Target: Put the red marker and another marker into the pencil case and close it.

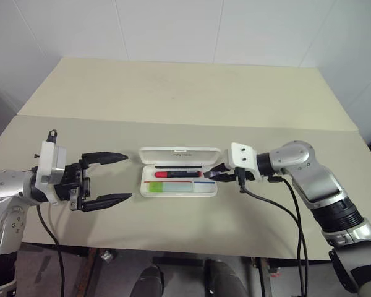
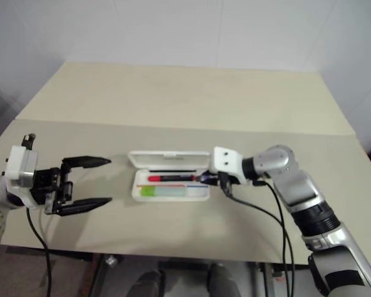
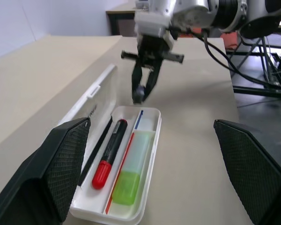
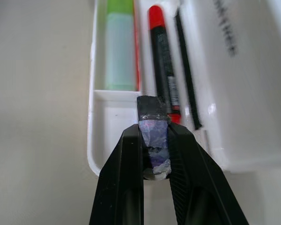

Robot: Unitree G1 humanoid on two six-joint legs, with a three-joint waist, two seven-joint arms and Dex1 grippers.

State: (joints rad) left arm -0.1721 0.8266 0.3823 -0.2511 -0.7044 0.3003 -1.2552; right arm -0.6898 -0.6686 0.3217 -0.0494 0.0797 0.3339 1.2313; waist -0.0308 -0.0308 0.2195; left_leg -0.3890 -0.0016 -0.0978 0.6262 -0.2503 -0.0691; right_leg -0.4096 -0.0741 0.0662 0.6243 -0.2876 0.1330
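Pencil case (image 1: 178, 185) lies open on the table (image 1: 185, 93), holding the red marker (image 1: 178, 174) and green marker (image 1: 176, 186). Right gripper (image 4: 154, 136), pinched on a small dark block (image 4: 152, 129), hovers at its right end. Left gripper (image 1: 114, 177) gapes wide and empty just left of it.

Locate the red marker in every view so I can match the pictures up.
Left eye view: red marker lies in the far trough of the open pencil case, centre of the picture.
Right eye view: the same, a little left of centre.
Left wrist view: lower centre-left, red cap nearest the camera.
Right wrist view: upper centre, running up from the right gripper.
Shared landmark: the green marker alongside it, in the next trough.
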